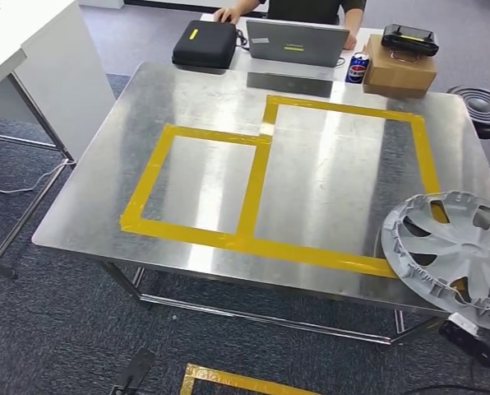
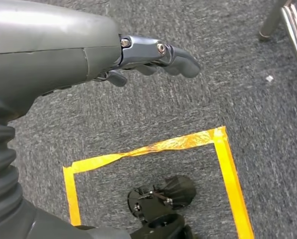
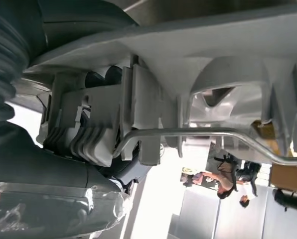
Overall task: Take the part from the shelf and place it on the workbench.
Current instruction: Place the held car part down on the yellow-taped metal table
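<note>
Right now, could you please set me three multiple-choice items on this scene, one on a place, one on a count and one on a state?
1. Where is the wheel cover?
A. Over the workbench's near right corner
B. Inside the smaller taped rectangle
C. On the cardboard box

2. How many rectangles does the yellow tape outline on the workbench?
A. One
B. Two
C. Four

3. What is the left hand doing?
A. Gripping the wheel cover
B. Holding a can
C. Holding nothing, above the carpet

Answers: 1 A, the cover overlaps that corner in the head view. 2 B, a smaller and a larger rectangle share a side. 3 C, its fingers are free over grey carpet.
</note>
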### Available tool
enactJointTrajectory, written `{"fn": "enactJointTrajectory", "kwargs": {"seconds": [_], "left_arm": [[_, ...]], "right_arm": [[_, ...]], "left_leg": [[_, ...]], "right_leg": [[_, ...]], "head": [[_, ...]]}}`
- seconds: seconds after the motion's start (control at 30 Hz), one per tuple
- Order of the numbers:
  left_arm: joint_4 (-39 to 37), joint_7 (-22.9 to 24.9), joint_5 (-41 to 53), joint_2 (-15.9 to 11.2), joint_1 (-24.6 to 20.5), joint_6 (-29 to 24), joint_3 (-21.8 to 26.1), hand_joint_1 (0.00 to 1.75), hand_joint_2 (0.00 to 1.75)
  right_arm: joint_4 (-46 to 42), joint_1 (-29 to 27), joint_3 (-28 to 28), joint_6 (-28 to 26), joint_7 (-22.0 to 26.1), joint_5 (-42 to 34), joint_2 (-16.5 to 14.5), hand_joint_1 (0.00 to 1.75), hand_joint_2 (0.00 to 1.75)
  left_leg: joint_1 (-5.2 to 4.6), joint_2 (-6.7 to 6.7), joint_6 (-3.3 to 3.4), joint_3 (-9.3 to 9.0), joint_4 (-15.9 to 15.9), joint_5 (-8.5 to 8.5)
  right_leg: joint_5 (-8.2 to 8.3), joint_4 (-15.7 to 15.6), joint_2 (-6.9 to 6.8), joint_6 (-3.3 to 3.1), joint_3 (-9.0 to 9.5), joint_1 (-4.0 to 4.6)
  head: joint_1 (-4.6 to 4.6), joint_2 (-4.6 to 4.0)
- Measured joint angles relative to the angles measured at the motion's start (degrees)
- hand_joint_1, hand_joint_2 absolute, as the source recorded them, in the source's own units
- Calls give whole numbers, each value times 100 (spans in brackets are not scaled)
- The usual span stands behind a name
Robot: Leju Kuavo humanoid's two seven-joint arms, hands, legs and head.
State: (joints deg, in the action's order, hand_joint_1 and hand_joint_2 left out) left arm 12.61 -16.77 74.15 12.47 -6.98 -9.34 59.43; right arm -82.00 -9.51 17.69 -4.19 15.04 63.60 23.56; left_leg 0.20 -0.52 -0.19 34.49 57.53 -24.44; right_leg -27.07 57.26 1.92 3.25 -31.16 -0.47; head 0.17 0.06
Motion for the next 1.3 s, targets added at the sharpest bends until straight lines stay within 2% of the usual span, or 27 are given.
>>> {"fn": "enactJointTrajectory", "kwargs": {"seconds": [0.13, 0.37, 0.67, 0.8, 0.93, 1.07, 1.2, 1.3], "left_arm": [[0, 79, 81, 16, -63, 32, -120, 0, 175], [0, 145, 126, 46, -116, 61, -255, 0, 175], [0, 202, 87, 80, -150, 60, -371, 0, 175], [0, 204, 51, 88, -156, 61, -380, 0, 175], [0, 211, 26, 89, -159, 61, -386, 0, 175], [0, 209, -3, 87, -164, 68, -405, 0, 175], [0, 146, -55, 85, -156, 171, -415, 0, 175], [0, 23, -34, 113, -144, 303, -457, 0, 175]], "right_arm": [[103, 104, -470, 54, -121, 457, 7, 175, 175], [214, 390, -1455, 20, -338, 631, 7, 175, 175], [222, 902, -3429, 94, -528, 959, -75, 175, 175], [241, 1057, -3939, 143, -572, 932, -81, 175, 175], [278, 1114, -4120, 144, -659, 860, -74, 175, 175], [334, 1064, -4071, 132, -945, 435, 55, 175, 175], [370, 810, -3675, 114, -1250, 52, 324, 175, 175], [148, 131, -3117, 90, -1478, -282, 521, 175, 175]], "left_leg": [[0, 2, -4, -7, 0, 3], [7, 4, -8, -26, -1, 5], [30, 10, -25, -45, -2, 9], [34, 10, -29, -50, -2, 6], [35, 11, -40, -57, -2, -1], [34, 10, -40, -59, -2, -1], [32, -4, -37, -58, -2, -3], [26, -47, -22, -65, 0, -12]], "right_leg": [[4, 0, 9, -2, 4, 0], [4, 1, 13, -3, 4, 8], [4, 2, 24, -22, -7, 30], [-1, 2, 24, -26, -7, 35], [0, 2, 31, -28, -6, 35], [-2, 1, 26, -26, -3, 34], [-7, -1, 3, -24, 7, 31], [-30, -9, -45, -9, 28, 23]], "head": [[-1, 0], [0, 0], [-2, 0], [-2, 0], [-2, 1], [-1, 0], [-2, -1], [-3, 0]]}}
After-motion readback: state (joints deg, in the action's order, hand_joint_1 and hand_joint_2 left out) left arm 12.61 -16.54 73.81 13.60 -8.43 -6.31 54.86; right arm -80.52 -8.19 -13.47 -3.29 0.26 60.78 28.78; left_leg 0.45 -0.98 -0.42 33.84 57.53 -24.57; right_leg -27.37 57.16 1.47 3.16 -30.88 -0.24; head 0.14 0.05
